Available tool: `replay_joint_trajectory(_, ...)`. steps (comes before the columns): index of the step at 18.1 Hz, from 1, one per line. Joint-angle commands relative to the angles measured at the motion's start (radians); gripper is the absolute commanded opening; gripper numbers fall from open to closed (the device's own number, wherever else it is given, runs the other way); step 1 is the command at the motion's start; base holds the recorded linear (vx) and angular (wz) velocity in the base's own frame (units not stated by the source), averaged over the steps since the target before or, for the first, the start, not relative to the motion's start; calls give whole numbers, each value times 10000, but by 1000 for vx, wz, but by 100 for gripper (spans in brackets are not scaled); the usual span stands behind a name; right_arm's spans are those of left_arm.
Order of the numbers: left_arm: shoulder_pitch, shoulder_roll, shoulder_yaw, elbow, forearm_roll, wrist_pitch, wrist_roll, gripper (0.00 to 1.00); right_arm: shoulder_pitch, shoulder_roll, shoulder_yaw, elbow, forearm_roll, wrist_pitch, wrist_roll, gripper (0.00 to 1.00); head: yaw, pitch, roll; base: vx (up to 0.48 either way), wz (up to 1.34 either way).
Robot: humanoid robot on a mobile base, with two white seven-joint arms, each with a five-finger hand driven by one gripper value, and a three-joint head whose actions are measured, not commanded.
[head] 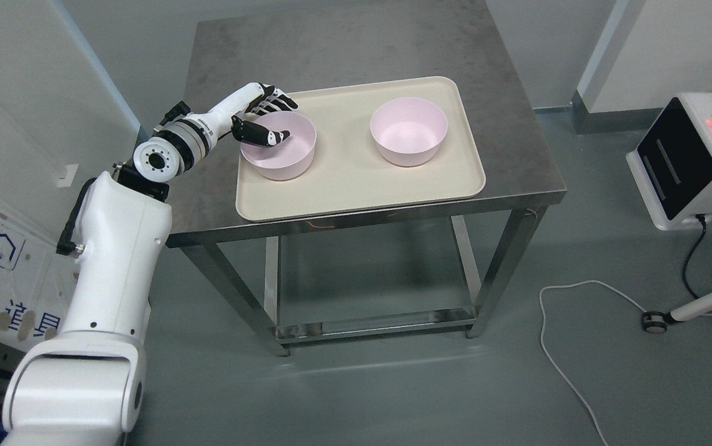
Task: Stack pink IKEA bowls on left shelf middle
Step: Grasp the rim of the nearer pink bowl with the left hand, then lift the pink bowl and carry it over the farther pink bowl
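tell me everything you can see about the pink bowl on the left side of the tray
The left pink bowl is round, deep and matte, plastic by its look, pale pink inside and out, and empty. It stands upright on the left part of the beige tray, apart from the other pink bowl. The left hand grips its rim on the far left side, thumb inside the bowl, other fingers outside.

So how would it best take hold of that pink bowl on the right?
Probably by the rim. The right pink bowl sits upright and open on the tray, with smooth walls and no handle, so a thumb inside and fingers outside, coming from above, should pinch its wall. The left hand is at the left pink bowl similarly.
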Motion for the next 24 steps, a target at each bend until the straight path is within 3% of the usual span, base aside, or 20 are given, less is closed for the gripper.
replay_joint_trajectory(1, -13, 19, 42, 343, -36, -186, -11, 30, 0, -175, -107, 0, 77, 6, -10, 100, 0, 0, 0, 10, 0)
replay_joint_trajectory(10, 48, 19, 118, 312, -36, -707, -26, 0, 0, -175, -107, 0, 77, 6, -10, 100, 0, 0, 0, 3, 0)
replay_joint_trajectory(16, -13, -58, 531, -115, 24, -785, -87, 0, 0, -175, -107, 0, 77, 6, 5, 100, 0, 0, 0, -10, 0)
replay_joint_trajectory(19, -426, -700, 946, -776, 117, -433, -225, 0, 0, -175, -107, 0, 77, 6, -10, 100, 0, 0, 0, -14, 0)
replay_joint_trajectory(22, -610, -1848, 886, -1557, 117, 26, -792, 0, 0, -175, -107, 0, 77, 6, -10, 100, 0, 0, 0, 0, 0)
replay_joint_trajectory(24, -825, -1862, 657, -1590, 102, 135, -855, 0, 0, -175, -107, 0, 77, 6, -10, 100, 0, 0, 0, 0, 0)
